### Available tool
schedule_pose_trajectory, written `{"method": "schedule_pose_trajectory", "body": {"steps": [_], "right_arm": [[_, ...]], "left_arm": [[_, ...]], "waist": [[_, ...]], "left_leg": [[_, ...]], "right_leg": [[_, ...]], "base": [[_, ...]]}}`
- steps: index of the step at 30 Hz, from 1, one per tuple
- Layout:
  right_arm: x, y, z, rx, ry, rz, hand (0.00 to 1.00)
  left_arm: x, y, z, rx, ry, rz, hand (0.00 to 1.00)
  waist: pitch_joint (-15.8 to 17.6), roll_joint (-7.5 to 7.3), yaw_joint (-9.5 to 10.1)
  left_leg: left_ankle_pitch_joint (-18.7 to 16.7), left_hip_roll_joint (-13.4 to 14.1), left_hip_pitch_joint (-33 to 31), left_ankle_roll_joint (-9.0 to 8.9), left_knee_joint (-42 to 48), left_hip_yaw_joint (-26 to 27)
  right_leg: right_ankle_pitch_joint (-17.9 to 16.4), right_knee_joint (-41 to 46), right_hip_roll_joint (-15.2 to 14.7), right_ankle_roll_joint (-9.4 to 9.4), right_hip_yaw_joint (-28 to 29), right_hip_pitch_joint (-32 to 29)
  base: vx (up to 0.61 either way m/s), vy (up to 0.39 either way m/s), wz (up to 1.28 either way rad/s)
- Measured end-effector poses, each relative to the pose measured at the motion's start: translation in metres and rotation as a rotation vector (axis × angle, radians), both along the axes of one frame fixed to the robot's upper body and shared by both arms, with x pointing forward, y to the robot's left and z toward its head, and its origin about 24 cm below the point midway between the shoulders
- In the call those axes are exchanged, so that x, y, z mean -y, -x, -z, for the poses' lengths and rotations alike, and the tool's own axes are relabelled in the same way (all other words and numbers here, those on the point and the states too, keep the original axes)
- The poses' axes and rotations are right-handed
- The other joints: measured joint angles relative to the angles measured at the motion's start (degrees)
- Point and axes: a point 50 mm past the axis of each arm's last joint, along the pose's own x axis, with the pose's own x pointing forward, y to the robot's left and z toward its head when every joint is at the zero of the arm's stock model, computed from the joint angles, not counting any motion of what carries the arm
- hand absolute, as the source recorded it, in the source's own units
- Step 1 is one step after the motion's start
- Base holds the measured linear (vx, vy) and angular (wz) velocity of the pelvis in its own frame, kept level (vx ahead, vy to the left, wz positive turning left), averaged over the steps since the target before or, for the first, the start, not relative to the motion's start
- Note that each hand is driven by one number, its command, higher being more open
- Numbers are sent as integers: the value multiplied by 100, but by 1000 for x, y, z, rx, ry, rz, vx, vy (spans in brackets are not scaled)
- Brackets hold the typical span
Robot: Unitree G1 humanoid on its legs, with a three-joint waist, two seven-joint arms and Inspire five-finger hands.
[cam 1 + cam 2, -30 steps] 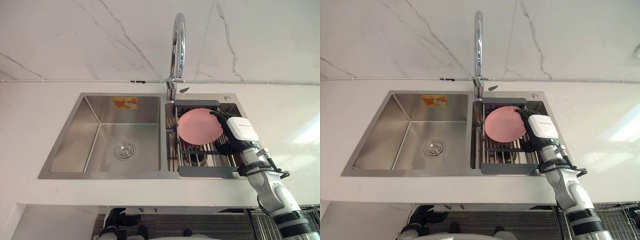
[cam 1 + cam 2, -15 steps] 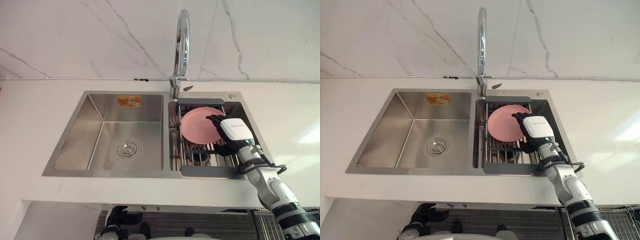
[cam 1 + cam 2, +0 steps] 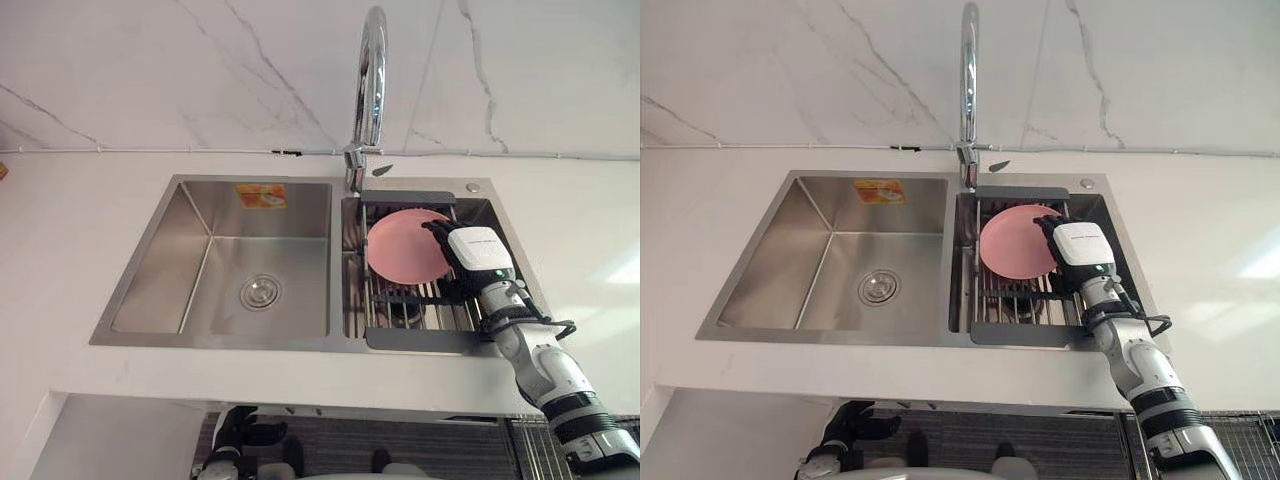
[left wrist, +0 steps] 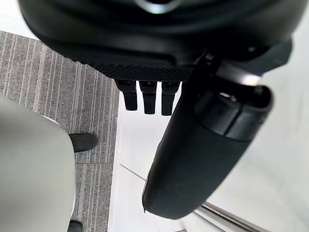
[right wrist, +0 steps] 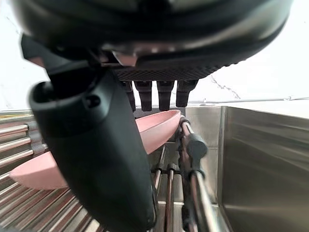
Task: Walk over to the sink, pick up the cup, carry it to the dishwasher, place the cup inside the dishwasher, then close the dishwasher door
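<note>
While hovering released, fingers straight, the right hand (image 3: 478, 252) is covering the round pink plate's (image 3: 400, 245) right edge on the dark wire rack (image 3: 415, 338); contact unclear, and the left hand (image 4: 145, 58) is hanging loose.

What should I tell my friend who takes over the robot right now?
The right robot hand is open, over the rack in the right basin of the sink, beside the pink plate, not gripping it.
The left robot hand is open, hanging below the counter.
Done: walk to the sink.
Left: grasp the plate, carry it to the dishwasher, put it in, close the door.
</note>
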Motion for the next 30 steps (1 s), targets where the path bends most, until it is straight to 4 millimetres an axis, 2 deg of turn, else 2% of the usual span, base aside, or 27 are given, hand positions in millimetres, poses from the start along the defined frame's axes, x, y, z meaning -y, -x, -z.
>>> {"method": "schedule_pose_trajectory", "body": {"steps": [6,7,15,21,30], "right_arm": [[-6,-6,0,9,-31,2,90],[-7,-6,0,10,-34,3,30],[-10,-8,0,35,-57,8,30],[-16,-13,-8,81,-105,-7,30],[-18,-11,-14,104,-164,-15,30]], "left_arm": [[1,-1,-1,5,-6,6,90],[1,-1,-1,5,-6,7,90],[1,-1,-1,6,-6,6,90],[1,-2,-1,10,-6,6,90],[1,-2,-2,14,-6,6,90]], "waist": [[19,16,10],[23,21,8],[56,28,4],[66,25,2],[95,-1,-12]], "left_leg": [[6,-1,-18,-2,0,-18],[9,-2,-19,-2,0,-18],[33,12,-33,-11,-27,-39],[34,15,-44,-13,-27,-69],[35,26,-28,-14,-4,-64]], "right_leg": [[0,-4,1,0,-20,-2],[0,-4,1,0,-20,-2],[1,1,15,-2,-37,-12],[1,0,17,-2,-65,-11],[2,2,24,-3,-58,9]], "base": [[0,0,0],[0,0,0],[-48,-12,1],[-12,-4,1],[0,0,0]]}}
